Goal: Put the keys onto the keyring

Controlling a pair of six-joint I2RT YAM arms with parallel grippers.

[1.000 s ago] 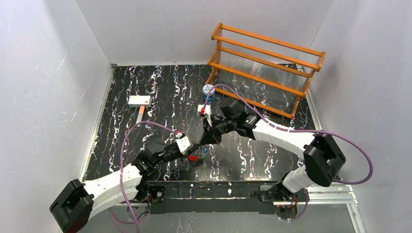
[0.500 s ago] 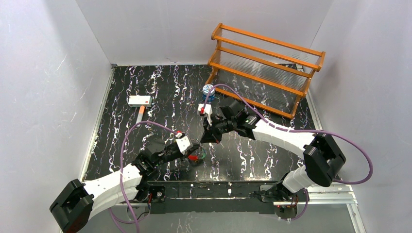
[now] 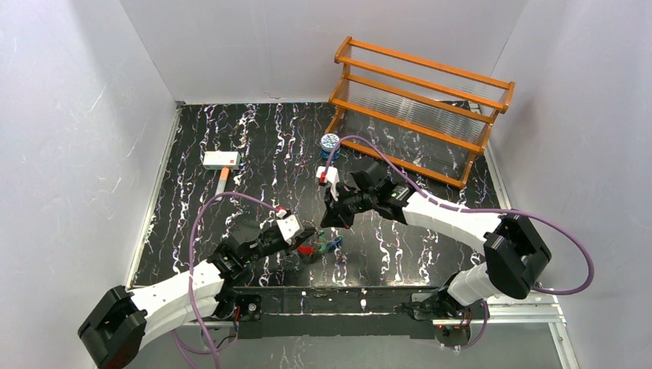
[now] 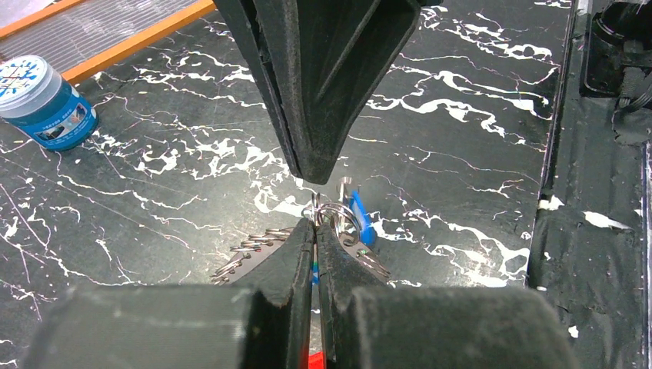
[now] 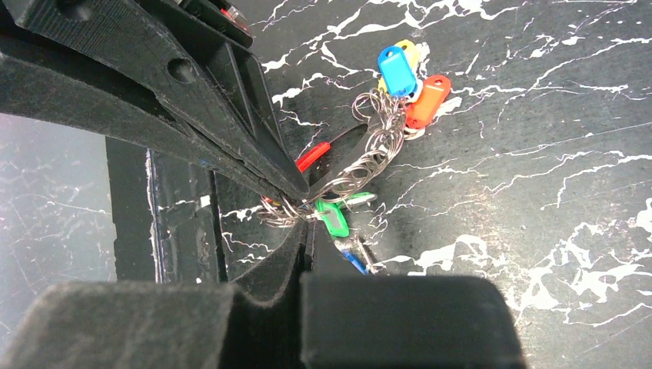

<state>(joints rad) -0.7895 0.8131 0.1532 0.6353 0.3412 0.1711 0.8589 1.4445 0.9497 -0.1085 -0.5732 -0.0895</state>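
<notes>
Keys green, blue, red at coiled silvery keyring; left gripper pinching it, right gripper shut and empty.

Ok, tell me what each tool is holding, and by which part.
Left tool pinches the keyring by its wire loops beside the keys. Right tool, shut, holds nothing.

Left gripper, right gripper pinched; tip-to-tip
</notes>
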